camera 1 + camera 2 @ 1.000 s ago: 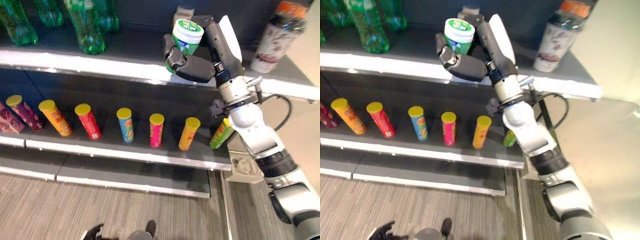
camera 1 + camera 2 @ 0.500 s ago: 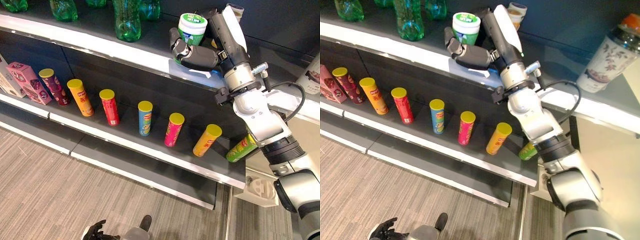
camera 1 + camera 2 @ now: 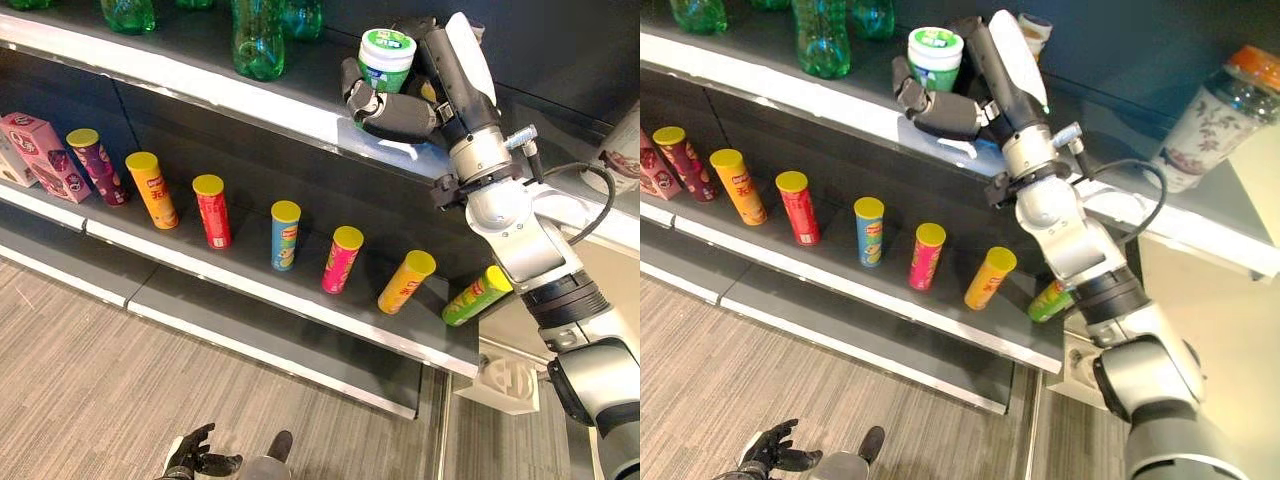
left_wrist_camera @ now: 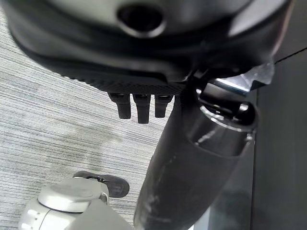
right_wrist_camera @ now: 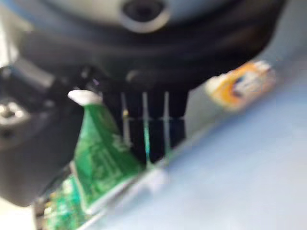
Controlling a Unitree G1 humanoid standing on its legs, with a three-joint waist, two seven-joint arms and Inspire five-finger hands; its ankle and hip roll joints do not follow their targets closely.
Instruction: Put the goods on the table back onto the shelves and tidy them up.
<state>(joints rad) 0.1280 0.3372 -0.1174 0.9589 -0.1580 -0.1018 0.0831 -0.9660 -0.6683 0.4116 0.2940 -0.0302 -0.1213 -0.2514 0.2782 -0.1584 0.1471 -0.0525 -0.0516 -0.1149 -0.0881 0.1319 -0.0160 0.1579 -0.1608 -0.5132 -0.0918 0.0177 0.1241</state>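
Right hand (image 3: 392,108) wrapped around green white-lidded tub (image 3: 385,58), upright, at front edge of upper shelf (image 3: 250,100), right of green bottles (image 3: 258,40). Chip cans (image 3: 285,233) line the shelf below. Left hand (image 3: 195,460) low over floor, fingers relaxed.

Glossy plastic tub (image 3: 385,62) (white lid), matt dark shelf (image 3: 300,290), translucent green plastic bottles (image 3: 258,40).
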